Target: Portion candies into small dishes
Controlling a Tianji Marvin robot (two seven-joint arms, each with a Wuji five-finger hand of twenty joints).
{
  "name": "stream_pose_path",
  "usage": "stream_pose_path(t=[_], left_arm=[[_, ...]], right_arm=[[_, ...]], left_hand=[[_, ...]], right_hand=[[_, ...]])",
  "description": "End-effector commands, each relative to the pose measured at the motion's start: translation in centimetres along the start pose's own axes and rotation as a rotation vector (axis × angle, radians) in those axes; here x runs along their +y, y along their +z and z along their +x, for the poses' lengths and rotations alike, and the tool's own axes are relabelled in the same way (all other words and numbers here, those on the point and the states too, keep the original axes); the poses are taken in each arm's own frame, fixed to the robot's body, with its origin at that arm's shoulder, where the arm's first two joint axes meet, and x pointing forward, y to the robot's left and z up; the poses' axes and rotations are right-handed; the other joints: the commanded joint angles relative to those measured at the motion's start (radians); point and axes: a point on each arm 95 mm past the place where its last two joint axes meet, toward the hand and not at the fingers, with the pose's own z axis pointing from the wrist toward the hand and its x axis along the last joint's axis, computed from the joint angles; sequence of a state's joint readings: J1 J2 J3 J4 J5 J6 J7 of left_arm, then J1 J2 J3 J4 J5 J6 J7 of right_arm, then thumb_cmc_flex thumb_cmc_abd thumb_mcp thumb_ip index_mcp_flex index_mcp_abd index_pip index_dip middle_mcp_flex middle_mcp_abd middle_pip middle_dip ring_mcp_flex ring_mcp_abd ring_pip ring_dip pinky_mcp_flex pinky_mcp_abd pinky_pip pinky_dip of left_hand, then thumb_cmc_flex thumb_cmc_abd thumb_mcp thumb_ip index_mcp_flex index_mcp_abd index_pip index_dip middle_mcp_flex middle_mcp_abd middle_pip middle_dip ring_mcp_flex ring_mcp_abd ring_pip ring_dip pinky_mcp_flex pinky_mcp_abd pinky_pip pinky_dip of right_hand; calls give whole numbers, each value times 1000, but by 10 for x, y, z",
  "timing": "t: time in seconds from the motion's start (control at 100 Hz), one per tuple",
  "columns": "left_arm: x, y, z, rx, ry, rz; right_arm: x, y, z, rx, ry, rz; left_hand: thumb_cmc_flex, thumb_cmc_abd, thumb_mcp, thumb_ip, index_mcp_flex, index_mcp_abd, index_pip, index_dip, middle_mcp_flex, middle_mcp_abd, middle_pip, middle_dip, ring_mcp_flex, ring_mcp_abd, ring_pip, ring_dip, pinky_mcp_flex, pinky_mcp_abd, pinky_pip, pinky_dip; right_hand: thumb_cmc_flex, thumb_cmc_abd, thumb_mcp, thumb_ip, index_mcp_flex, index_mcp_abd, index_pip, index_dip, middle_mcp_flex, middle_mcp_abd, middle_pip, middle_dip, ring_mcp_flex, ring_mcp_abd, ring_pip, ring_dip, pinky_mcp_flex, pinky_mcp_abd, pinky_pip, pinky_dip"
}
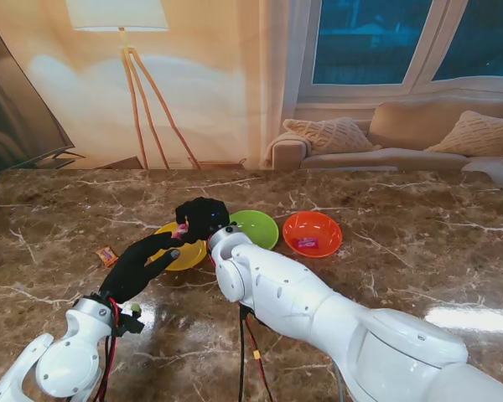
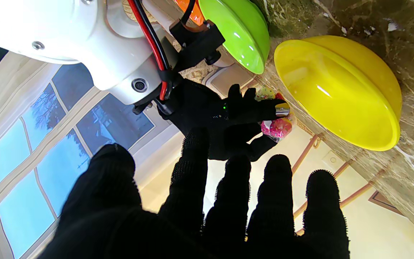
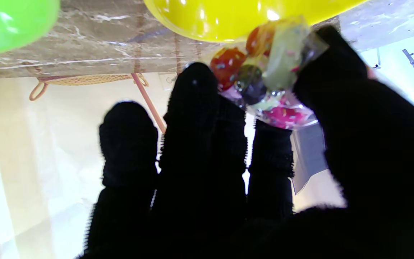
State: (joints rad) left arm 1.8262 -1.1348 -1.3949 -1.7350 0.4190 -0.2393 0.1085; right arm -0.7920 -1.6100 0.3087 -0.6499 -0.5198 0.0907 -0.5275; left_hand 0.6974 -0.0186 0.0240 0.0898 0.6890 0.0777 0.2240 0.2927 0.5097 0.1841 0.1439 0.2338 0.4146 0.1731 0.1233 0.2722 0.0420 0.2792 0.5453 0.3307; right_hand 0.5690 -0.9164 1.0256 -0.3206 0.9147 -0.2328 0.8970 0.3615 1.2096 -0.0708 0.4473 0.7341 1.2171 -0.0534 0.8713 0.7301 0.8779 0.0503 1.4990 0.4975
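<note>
Three small dishes stand in a row on the marble table: a yellow dish (image 1: 184, 251), a green dish (image 1: 256, 228) and an orange dish (image 1: 312, 233) with a pink candy (image 1: 307, 243) inside. My right hand (image 1: 203, 218) hovers over the yellow dish (image 3: 228, 14), shut on a clear bag of candies (image 3: 264, 79) in red, pink and green wrappers. The bag (image 2: 277, 118) also shows in the left wrist view, beside the yellow dish (image 2: 340, 90). My left hand (image 1: 142, 264) is open, fingers spread, just nearer to me than the yellow dish.
One wrapped candy (image 1: 107, 255) lies on the table left of the yellow dish. A floor lamp, a sofa and a window stand beyond the table's far edge. Cables hang under my right arm (image 1: 318, 310), which crosses the middle.
</note>
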Motion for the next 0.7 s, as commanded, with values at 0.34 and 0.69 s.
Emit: stream_pose_path(t=[0.34,0.69], left_arm=[[1,-2,-1,-10,0,0],[1,-2,-1,-7,3,3]], right_arm=[[0,-2,-5,-14,-36,52],[8,-18,-22,-4,-72,76]], left_hand=[[6,38,0,22,-11,-21,4,15,16,-14,-7,-8,9,-11,-3,-4,0,6,-24,12],[6,39,0,22,-11,-21,3,15,16,-15,-7,-8,8,-13,-4,-4,0,7,-24,13]], right_hand=[[-154,71,45,144,-135,131,-433,183,-283,2,-26,-179,-242,-7,-114,-48,-187,-6,-99,49],[-189,86,40,143,-141,126,-444,177,-292,-1,-29,-204,-274,5,-200,-94,-240,25,-191,35]])
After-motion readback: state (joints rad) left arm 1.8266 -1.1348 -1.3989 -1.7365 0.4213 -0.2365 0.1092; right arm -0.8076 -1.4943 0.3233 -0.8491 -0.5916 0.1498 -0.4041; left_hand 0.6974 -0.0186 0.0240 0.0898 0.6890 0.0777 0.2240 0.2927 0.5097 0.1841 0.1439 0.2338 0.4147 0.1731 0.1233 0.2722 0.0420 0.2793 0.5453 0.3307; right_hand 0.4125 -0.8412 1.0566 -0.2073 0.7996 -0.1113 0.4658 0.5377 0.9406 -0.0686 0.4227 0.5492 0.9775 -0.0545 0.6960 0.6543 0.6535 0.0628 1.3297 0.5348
